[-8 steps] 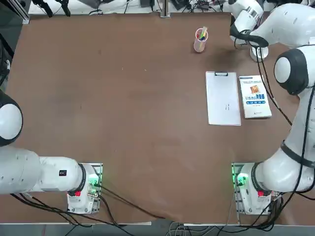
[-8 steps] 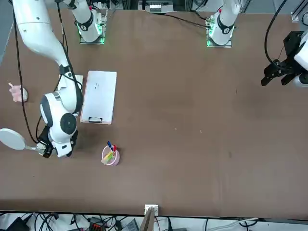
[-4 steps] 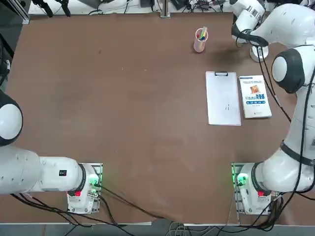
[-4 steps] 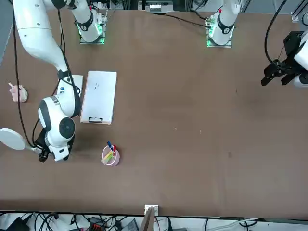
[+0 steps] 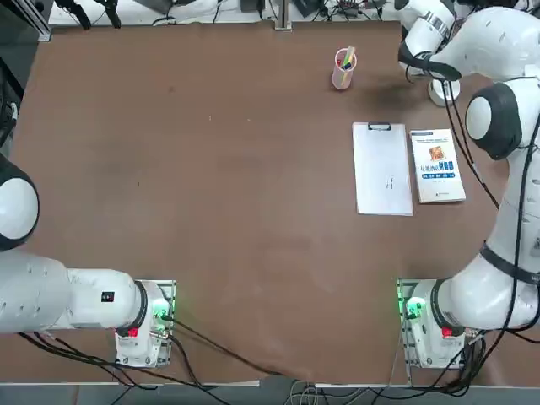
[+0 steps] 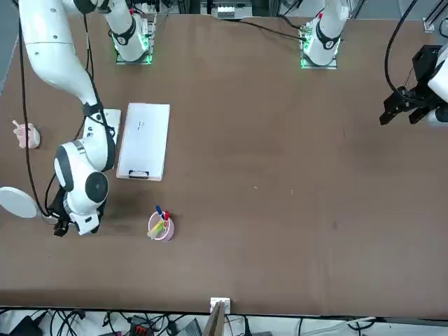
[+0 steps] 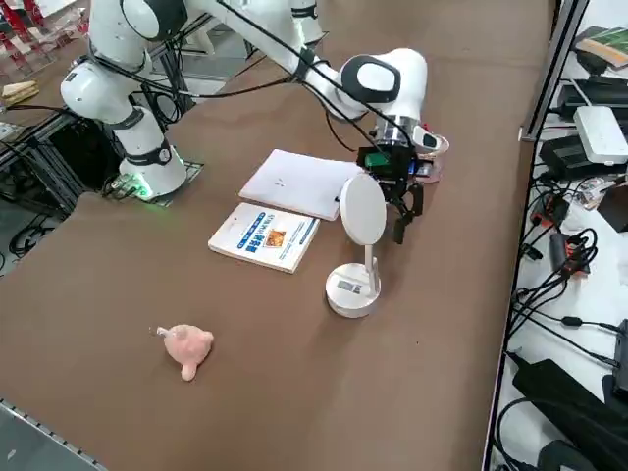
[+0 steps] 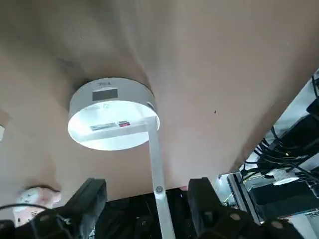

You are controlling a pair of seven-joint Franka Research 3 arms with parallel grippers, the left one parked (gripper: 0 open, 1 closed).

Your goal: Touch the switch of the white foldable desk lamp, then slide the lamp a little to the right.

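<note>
Lamp (image 7: 351, 291) is standing on the brown table (image 7: 294, 383), near one booklet (image 7: 265, 236) and one clipboard (image 7: 299, 183). Right gripper (image 8: 147, 186) is hovering open near it, two fingers apart. Side view is revealing one pink pig (image 7: 186, 346), which top view isn't showing. Cables (image 7: 554, 280) are cluttering a white bench (image 7: 606, 302).

r hand (image 8: 147, 190) shifted slightly rt

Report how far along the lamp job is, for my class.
Done: nothing confirmed; no picture shows whether the switch was touched.
In hand: the right gripper is open by the lamp, whose thin arm shows between its fingers, ungripped.
Left: probably the slide, as nothing pushes the base; perhaps the touch too.
</note>
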